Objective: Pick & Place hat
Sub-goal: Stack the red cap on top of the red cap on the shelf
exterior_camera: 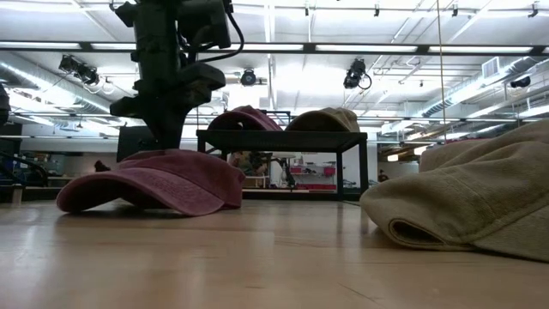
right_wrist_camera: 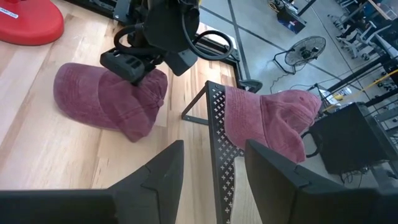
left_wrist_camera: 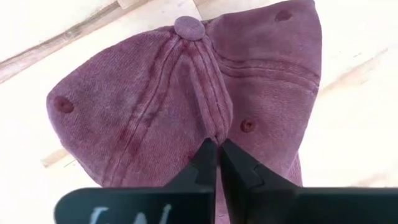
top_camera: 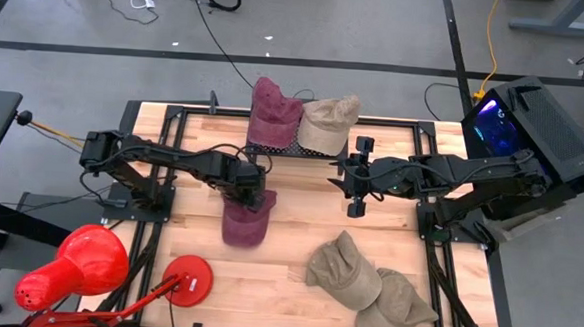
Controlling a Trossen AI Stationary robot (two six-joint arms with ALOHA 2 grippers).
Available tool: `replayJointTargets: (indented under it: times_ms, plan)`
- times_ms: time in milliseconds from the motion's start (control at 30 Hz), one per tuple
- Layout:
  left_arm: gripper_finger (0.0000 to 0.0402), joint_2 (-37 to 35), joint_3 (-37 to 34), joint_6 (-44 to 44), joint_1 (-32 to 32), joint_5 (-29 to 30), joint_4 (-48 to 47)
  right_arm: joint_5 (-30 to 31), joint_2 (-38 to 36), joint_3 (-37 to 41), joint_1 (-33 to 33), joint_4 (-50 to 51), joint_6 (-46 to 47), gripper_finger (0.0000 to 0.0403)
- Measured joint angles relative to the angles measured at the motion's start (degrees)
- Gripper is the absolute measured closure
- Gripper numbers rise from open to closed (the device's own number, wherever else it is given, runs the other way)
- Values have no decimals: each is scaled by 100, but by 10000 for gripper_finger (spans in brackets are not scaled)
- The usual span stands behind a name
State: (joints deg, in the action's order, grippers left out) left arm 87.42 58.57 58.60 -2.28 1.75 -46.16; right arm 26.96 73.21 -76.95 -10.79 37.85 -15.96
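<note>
now the left gripper (left_wrist_camera: 217, 155) is clenched on a fold of the maroon hat (top_camera: 245, 219) lying mid-table; lift straight and slowly so the pinched cloth doesn't slip. right gripper (right_wrist_camera: 211, 165) waits, parted.

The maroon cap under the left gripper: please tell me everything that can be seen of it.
The maroon cap is of faded, washed cloth with stitched seams, small eyelets and a button on top. It lies crown up on the wooden table, left of centre, apart from the other caps. The left gripper is shut on a fold of cloth at the crown, pinching it into a ridge. Its brim rests on the wood in the low view. Nothing else touches it.
</note>
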Motion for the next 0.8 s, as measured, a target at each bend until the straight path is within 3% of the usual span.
replayJointTargets:
  times_ms: [367,800]
  plan:
    - [397,-4,336,-372,1,-123,-61,-2,0,0,0,-3,-1,231]
    - [397,-7,1978,-732,2,346,-1397,-103,2,0,-2,-7,-1,231]
